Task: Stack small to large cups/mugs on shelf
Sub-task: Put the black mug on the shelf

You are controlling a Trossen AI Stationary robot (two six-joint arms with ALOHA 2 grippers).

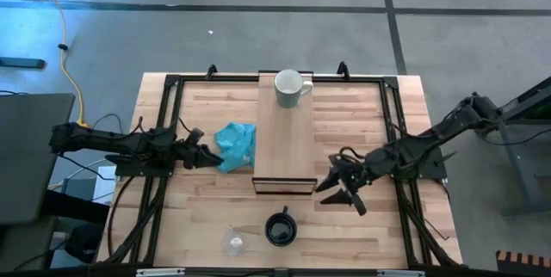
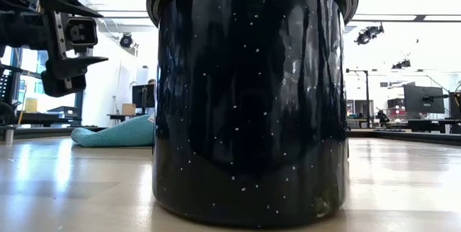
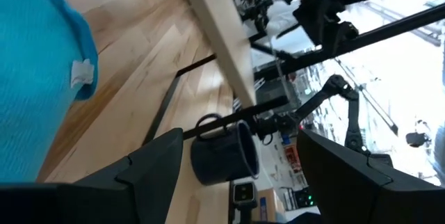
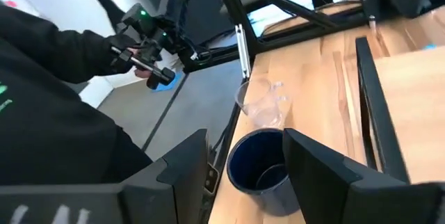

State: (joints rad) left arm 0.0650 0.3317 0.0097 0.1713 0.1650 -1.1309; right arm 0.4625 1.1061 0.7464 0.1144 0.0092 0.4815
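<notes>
While the white mug [image 1: 290, 89] sits on the shelf [image 1: 284, 139], the black mug [image 1: 280, 228] and glass cup [image 1: 233, 242] stand on the table; the right gripper [image 1: 337, 193] hovers spread and empty nearby, and the left gripper [image 1: 209, 158] hovers open beside the teal cloth [image 1: 237, 144].

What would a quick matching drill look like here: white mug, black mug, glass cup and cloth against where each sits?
Things:
1. white mug
2. black mug
3. glass cup
4. cloth

Places:
A. table, touching the shelf's left edge
B. near edge, left of the dark mug
C. far end of the shelf
D. table, just before the shelf's near end

Pairs: 1-C, 2-D, 3-B, 4-A
</notes>
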